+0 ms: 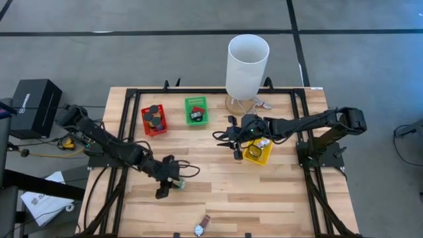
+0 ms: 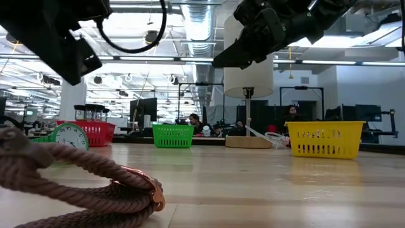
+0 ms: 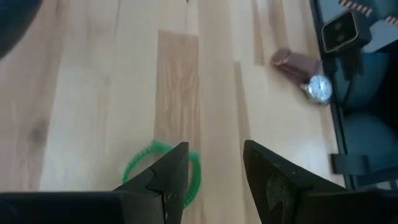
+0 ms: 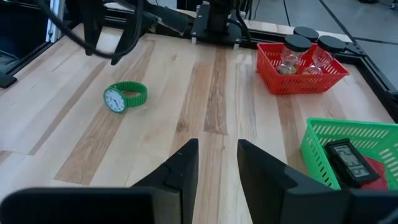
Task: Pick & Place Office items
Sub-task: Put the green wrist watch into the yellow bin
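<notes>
A green-strapped wristwatch (image 1: 180, 184) lies flat on the wood; it also shows in the right wrist view (image 4: 125, 97) and the low view (image 2: 67, 135). My left gripper (image 1: 162, 190) hangs open just above and beside it, and the green strap (image 3: 157, 169) shows under one finger without touching. A brown-strapped wristwatch (image 1: 201, 227) lies by the near edge, filling the low view's foreground (image 2: 82, 185). My right gripper (image 4: 217, 146) is open, empty and raised, next to the yellow bin (image 1: 258, 152). Black-lidded jars (image 4: 298, 46) stand in the red bin (image 1: 154, 120).
The green bin (image 1: 195, 110) holds a small digital clock (image 4: 350, 160) and a red block. The tall white cylinder (image 1: 248, 64) stands at the far edge, behind the yellow bin. A black frame (image 1: 132, 92) borders the table. Bare wood lies between the two grippers.
</notes>
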### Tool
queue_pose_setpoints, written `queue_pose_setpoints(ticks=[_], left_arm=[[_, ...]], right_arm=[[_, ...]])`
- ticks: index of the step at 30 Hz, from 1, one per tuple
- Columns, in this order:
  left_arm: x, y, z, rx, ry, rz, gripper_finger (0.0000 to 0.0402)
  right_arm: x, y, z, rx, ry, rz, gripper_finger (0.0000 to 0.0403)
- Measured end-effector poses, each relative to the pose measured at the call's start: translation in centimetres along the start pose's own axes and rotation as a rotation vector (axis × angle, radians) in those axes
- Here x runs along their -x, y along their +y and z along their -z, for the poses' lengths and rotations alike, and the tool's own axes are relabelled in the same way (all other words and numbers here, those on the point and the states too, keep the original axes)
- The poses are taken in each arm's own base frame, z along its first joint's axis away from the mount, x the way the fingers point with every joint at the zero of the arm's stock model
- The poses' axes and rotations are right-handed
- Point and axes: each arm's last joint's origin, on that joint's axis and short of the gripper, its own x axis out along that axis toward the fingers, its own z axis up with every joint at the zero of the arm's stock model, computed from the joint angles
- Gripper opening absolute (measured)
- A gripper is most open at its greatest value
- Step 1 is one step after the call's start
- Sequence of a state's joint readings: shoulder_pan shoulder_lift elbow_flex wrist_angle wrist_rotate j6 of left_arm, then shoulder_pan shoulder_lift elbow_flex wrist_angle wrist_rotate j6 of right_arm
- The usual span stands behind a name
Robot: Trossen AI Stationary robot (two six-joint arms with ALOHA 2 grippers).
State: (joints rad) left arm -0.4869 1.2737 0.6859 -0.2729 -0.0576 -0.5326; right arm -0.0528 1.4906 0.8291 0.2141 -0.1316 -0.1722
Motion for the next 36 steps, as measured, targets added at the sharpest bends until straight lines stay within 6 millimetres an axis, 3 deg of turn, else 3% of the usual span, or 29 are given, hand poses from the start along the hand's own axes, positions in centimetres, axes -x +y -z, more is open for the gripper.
queue_pose_setpoints(ticks=[9,25,29,36], left_arm=[[-2.0,0.1,2.4,-0.012,0.101,-0.033,0.0149],[-6.1,-0.4,4.2,-0.091,0.18,-0.053,0.0147],[-6.5,-0.3,4.4,-0.12,0.192,-0.061,0.0124],[-5.7,-0.4,3.8,-0.139,0.132,-0.071,0.0043]], right_arm=[[0.0,0.0,0.1,-0.001,0.006,-0.001,0.0102],[0.0,0.0,0.0,-0.017,0.005,-0.001,0.0102],[0.0,0.0,0.0,-0.017,0.004,0.0,0.0102],[0.0,0.0,0.0,-0.016,0.004,0.0,0.0102]])
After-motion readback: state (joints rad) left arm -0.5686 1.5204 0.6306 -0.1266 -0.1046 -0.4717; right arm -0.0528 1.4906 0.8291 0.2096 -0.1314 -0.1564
